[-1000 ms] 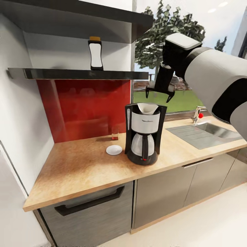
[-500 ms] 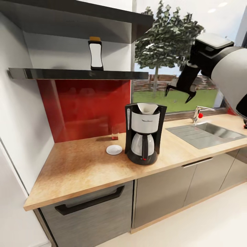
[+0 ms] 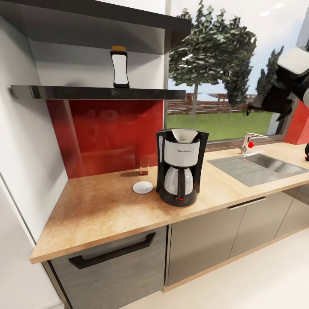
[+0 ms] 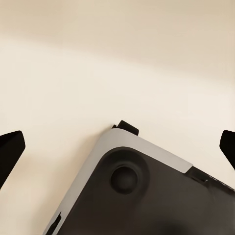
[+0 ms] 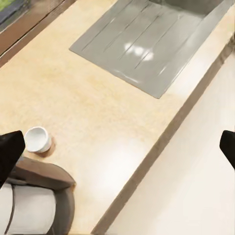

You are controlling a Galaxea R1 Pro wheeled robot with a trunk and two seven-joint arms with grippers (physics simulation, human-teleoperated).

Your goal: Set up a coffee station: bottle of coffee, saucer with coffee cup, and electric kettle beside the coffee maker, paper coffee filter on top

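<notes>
- Right gripper, upper right of frame, jaws spread, holding nothing; left gripper likewise spread over pale floor.
- Small dark white-labelled bottle of coffee on glossy grey kitchen shelf, upper left.
- Tiny white coffee cup on light wooden kitchen countertop, apart from small round white saucer beside tall black coffee maker holding white paper coffee filter: risks toppling under off-centre pinch.

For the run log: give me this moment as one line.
paper coffee filter: on coffee maker | saucer: beside it, bare | bottle of coffee: on kitchen shelf | coffee cup: on kitchen countertop | right gripper: open, empty

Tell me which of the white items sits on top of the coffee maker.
The paper coffee filter, a white cone resting in the top of the coffee maker. The saucer lies flat on the kitchen countertop beside the machine.
</notes>
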